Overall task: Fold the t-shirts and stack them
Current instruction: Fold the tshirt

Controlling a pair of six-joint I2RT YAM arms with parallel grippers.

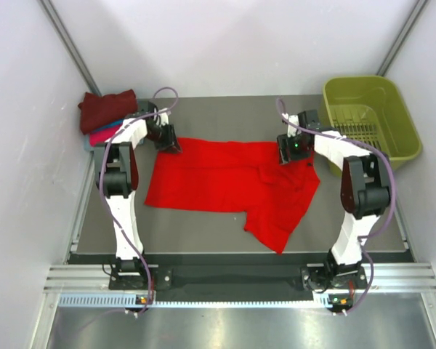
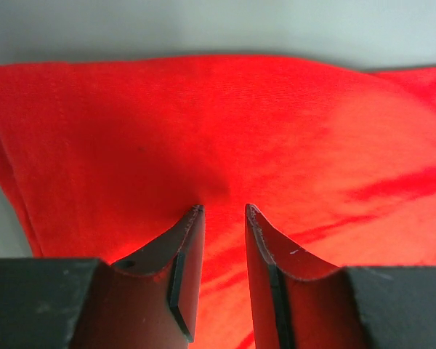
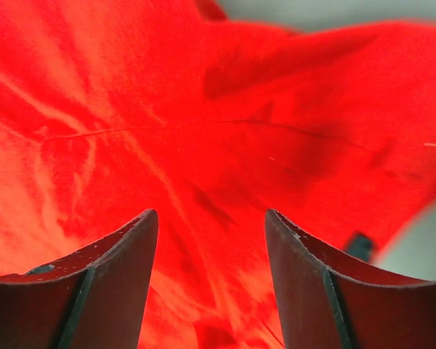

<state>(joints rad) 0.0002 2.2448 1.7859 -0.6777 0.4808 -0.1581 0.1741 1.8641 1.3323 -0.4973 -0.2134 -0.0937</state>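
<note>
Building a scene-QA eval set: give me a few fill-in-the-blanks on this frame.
1. The t-shirt spread out under the left gripper and right gripper is bright ___.
2. The basket stands at the far ___ corner of the table.
3. The folded stack has a ___ shirt on top.
Missing words: red; right; maroon.

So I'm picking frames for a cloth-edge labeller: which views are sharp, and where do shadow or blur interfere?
Top external: evenly lit and sharp, the red t-shirt crisp against the table. Left wrist: weave in focus, a dark shadow on the cloth ahead of the left gripper. Right wrist: cloth soft, its far edge blurred, shadow patches beyond the right gripper.
</note>
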